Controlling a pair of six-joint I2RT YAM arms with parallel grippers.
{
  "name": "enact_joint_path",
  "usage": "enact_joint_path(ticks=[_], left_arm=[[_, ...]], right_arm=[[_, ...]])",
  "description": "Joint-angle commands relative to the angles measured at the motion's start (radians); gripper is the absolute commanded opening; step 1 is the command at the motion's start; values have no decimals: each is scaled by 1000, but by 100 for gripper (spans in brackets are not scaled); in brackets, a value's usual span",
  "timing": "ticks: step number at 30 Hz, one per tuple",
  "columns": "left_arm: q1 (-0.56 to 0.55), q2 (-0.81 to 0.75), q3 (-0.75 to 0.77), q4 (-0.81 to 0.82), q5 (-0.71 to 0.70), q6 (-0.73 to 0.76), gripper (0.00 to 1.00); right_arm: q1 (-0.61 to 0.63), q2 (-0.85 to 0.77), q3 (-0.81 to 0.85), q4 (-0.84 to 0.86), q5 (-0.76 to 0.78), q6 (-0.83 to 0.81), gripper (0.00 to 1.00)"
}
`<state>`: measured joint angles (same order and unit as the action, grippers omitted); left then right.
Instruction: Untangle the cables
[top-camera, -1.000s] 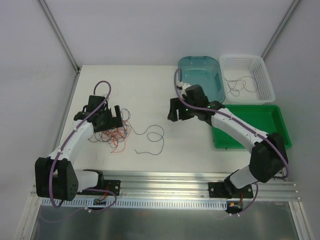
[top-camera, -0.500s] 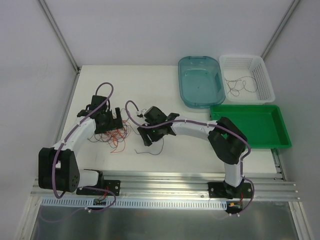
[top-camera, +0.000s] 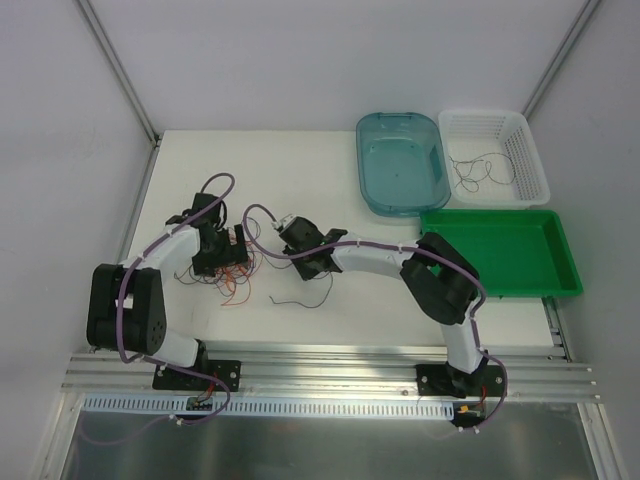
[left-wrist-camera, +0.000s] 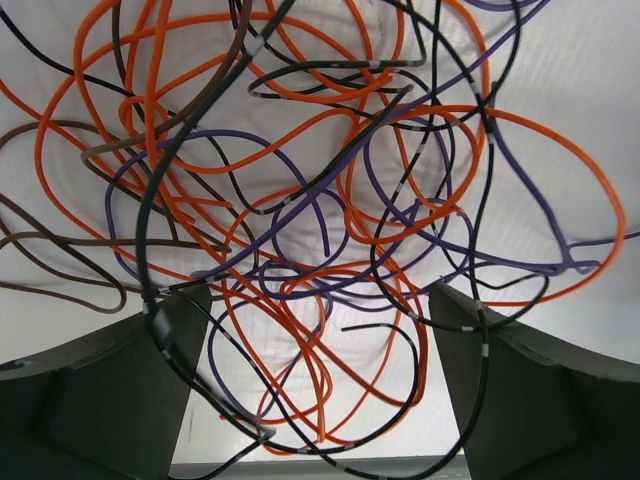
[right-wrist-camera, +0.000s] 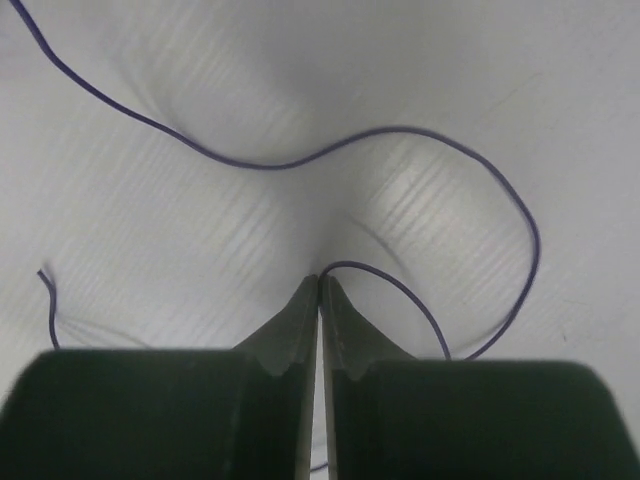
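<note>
The left wrist feed gives me what the overhead cannot resolve. The tangle of cables (left-wrist-camera: 300, 200) is orange, black, purple and brown wire looped through itself, filling the space between the left gripper (left-wrist-camera: 318, 300) fingers and beyond them. Those fingers stand wide apart and released, one at each lower corner of the feed, with loops crossing in front of both. I cannot tell whether any wire touches them. From overhead the tangle is only a small reddish-dark bunch, mostly hidden under the left gripper's head.

On the right wrist feed the right gripper (right-wrist-camera: 319, 290) is clenched, its tips pressed together on a single purple strand (right-wrist-camera: 300, 160) that runs into the seam between them. Beyond the tips the strand loops out to the right of the fingers, then snakes off to the far left over the white table (right-wrist-camera: 150, 230). A purple wire end lies left of the fingers. Overhead, this strand lies just on the near side of the right fingers, still joined to the tangle.

Only the overhead shows what sits well to the right of the right fingers: a teal tub (top-camera: 366, 170), a white basket (top-camera: 490, 115) with a few dark strands (top-camera: 470, 176) inside, and a green tray (top-camera: 510, 292). The right arm's elbow overlaps the tray's left edge.
</note>
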<state>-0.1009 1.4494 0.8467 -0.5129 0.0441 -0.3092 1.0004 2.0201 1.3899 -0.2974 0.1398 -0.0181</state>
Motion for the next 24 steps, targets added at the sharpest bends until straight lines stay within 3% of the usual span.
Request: enact_joint_path(ticks=[1,8,12,17,24], left_arm=[[1,32,37,-18,19,-28,91],[1,71,40,-22,2,-33,75],[1,81,41,-24,-13,-37,52],[1,98,45,-30,-26,-39,29],[1,111,48,-45,-81,-41,1]], right_arm=[[9,-40,-49,1,104,15,3],[-38,-338,-242,-42,211,41,1],[-63,-576,-281,-132,263,44,1],[-69,-852,-189,-295,375,26,1],[-74,-1090,-45,-376,385,-34,1]])
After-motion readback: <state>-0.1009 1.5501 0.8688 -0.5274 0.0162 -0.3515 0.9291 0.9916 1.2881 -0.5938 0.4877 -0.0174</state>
